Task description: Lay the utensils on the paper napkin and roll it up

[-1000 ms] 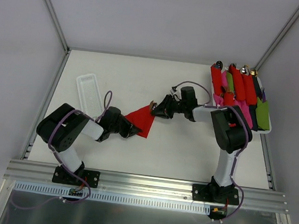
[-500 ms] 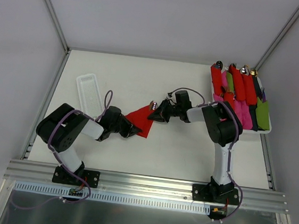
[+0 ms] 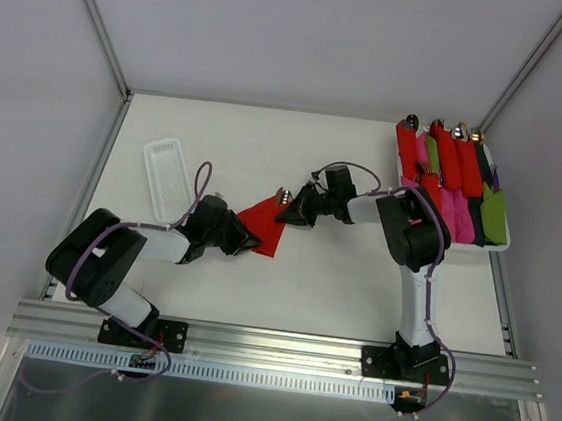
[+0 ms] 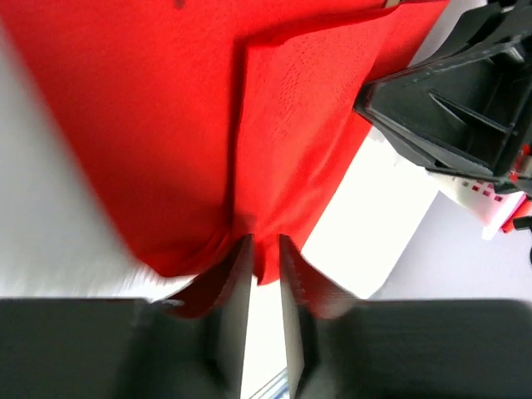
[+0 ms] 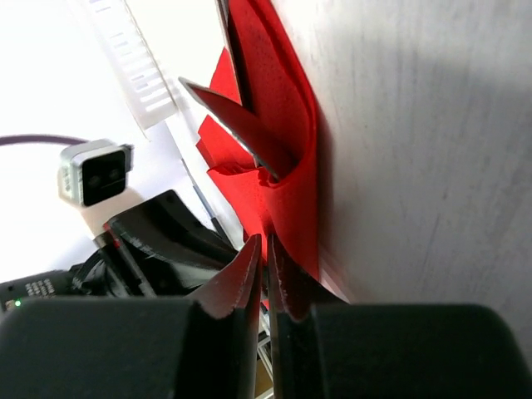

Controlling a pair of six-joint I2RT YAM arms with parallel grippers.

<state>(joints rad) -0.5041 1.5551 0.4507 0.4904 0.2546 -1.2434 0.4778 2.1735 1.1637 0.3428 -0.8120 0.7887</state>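
The red paper napkin (image 3: 264,225) lies mid-table, one side folded over. In the right wrist view the fold of the paper napkin (image 5: 287,141) wraps the silvery utensils (image 5: 237,125). A shiny spoon head (image 3: 284,195) pokes out at the napkin's far corner. My right gripper (image 3: 293,210) is at that corner, and in its wrist view the right gripper (image 5: 263,239) is pinched on the napkin's folded edge. My left gripper (image 3: 245,238) is at the near left corner. Seen from its wrist, the left gripper (image 4: 264,241) has its jaws slightly apart, with the napkin's corner (image 4: 264,264) loose between the tips.
An empty white tray (image 3: 167,176) lies at the back left. A tray of red, pink and green rolled bundles (image 3: 455,184) stands at the right edge. The two grippers face each other closely across the napkin.
My left gripper's jaws have parted a little on the napkin corner. The right gripper has moved down toward the napkin and closed further onto its folded edge.
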